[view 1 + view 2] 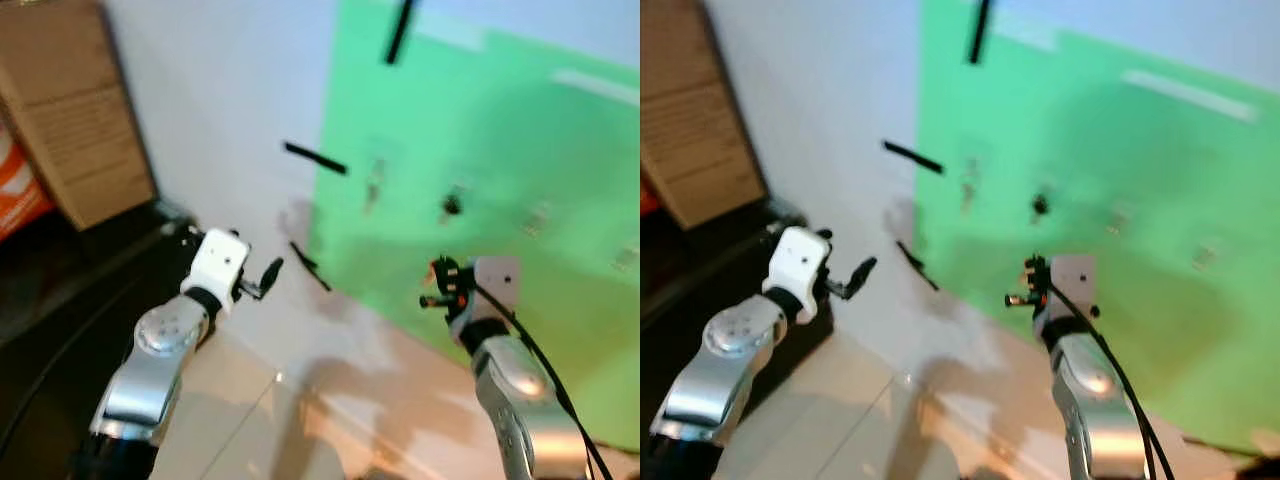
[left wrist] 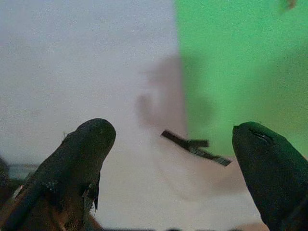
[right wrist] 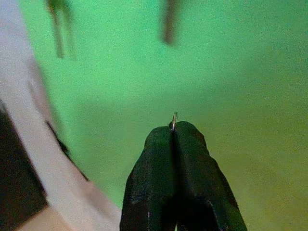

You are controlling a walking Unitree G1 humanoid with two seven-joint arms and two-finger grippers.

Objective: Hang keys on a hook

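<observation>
My right gripper (image 3: pixel 174 129) was raised in front of the bright green panel (image 1: pixel 480 180) on the wall, its two black fingers (image 3: pixel 159 168) pressed flat together. A thin sliver of silver wire (image 3: pixel 174 117) poked out from between the very tips — a ring or loop of the keys, as far as I could tell, though the keys themselves could not be made out. From the head camera the same gripper (image 1: pixel 433 285) sat at the end of my silver right arm (image 1: pixel 520 400), small orange and black parts showing at its front, pointing at the green surface.

My left gripper (image 2: pixel 173 144) was held up beside it, toward the left, its fingers (image 2: pixel 82 159) spread wide with nothing between them. It faced the plain white wall (image 1: pixel 230 110) just beside the green panel's edge. Past its fingers a short black strip (image 2: pixel 195 147) lay against the wall near that edge, and further up another black strip (image 1: pixel 315 158) stuck out.

Beyond my right gripper, on the green panel, a row of small blurred fittings (image 1: pixel 374 184) stood — hooks, possibly, too soft to tell — one of them a dark blob (image 1: pixel 451 206). Far off to the left of my left arm (image 1: pixel 160 350) stood a brown cardboard box (image 1: pixel 70 100) on a black piece of furniture.
</observation>
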